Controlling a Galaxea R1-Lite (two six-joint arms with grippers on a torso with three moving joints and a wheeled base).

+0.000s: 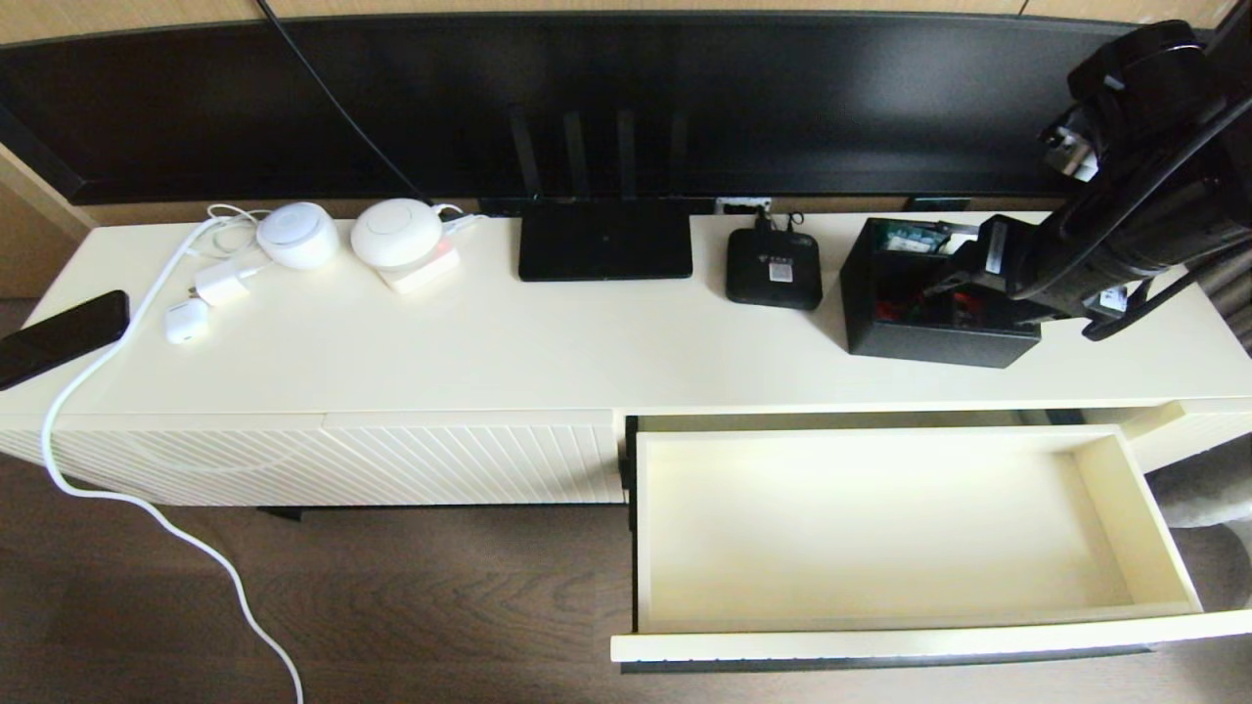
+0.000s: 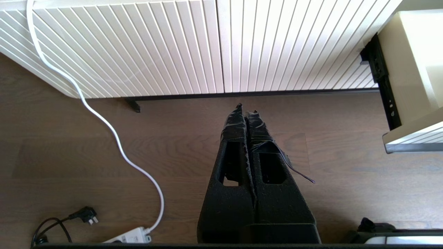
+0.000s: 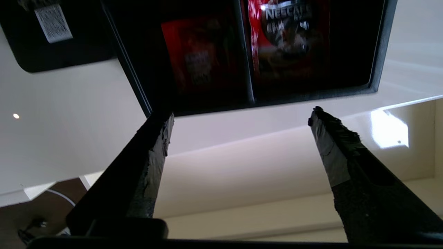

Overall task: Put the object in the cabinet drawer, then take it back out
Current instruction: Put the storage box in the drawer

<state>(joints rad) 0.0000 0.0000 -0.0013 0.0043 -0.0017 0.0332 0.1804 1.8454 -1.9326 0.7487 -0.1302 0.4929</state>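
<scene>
The black organizer box (image 1: 929,342) stands on the cabinet top at the right, with red packets (image 3: 294,34) in its compartments. My right gripper (image 1: 963,279) hangs over the box's front part and is open, with nothing between its fingers. In the right wrist view the gripper's fingertips sit side by side along the box's near wall (image 3: 277,97), one fingertip (image 3: 162,128) at the box's corner. Below the box, the cream cabinet drawer (image 1: 880,528) is pulled out wide, its interior bare. My left gripper (image 2: 246,109) is shut and parked low over the wooden floor, in front of the ribbed panel.
On the cabinet top sit a flat black router (image 1: 604,240), a small black set-top box (image 1: 773,269), two white round devices (image 1: 298,235), chargers and a black phone (image 1: 59,337). A white cable (image 1: 117,499) trails down to the floor. A dark TV (image 1: 626,98) stands behind.
</scene>
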